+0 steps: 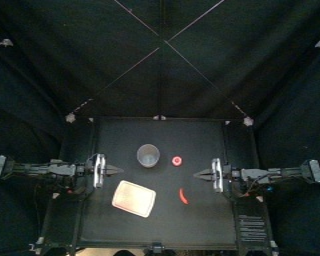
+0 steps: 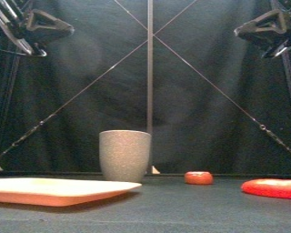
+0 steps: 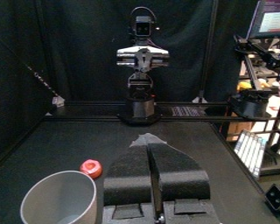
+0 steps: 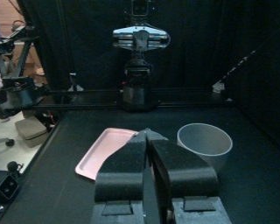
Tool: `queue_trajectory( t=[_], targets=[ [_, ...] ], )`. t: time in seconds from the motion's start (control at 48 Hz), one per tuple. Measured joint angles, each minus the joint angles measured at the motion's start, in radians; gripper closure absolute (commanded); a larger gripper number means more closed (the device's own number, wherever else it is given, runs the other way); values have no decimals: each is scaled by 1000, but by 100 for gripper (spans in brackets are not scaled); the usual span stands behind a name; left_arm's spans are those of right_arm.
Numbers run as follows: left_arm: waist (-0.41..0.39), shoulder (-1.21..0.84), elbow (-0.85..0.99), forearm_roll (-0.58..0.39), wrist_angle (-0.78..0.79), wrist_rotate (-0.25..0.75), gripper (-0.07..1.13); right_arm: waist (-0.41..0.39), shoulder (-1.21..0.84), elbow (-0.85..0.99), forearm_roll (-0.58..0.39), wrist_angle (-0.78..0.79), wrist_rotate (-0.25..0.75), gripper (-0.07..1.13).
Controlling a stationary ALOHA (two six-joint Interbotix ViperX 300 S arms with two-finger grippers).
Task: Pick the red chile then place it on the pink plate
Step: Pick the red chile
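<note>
Grey cup [image 1: 148,153], red toy [image 1: 178,160] behind red chile [image 1: 184,195] and pink plate [image 1: 133,198]; left gripper [image 3: 147,140], right gripper [image 4: 150,133] closed.

This is a robotics lab booth. Black curtains [image 1: 56,60] enclose a small black table [image 1: 190,225] with a left arm [image 1: 43,170] and a right arm [image 1: 276,173] mounted at its sides. A red toy chile [image 1: 184,196] lies on it.

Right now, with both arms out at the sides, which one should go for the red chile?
Right, probably. The red chile lies close to the right gripper, while the left gripper would have to reach past the pink plate. Both grippers' jaws look shut, so open first.
</note>
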Motion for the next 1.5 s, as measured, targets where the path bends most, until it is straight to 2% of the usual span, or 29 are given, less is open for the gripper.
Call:
queue_trajectory(
  t=[0.104,0.188,0.333,0.5,0.708,0.812,0.938,1.208,1.5],
  targets=[
    [3,-5,8,5,0,-2,110,-2,12,-6,35,6,29,103],
    [3,-14,12,6,0,0,110,0,29,-18,121,34,74,100],
    [5,-21,14,8,0,0,110,5,75,-38,299,152,199,94],
    [5,-23,14,8,0,0,109,64,146,-43,411,324,333,83],
    [5,-25,14,8,2,0,109,97,279,-51,428,388,483,53],
    [6,-25,14,8,0,0,110,97,373,-63,413,396,525,32],
    [6,-25,15,8,0,0,110,97,472,-86,393,413,548,16],
    [6,-25,15,8,0,0,109,94,652,-166,383,549,551,14],
    [9,-25,17,8,0,2,110,94,839,-290,380,591,551,14]
  ],
)
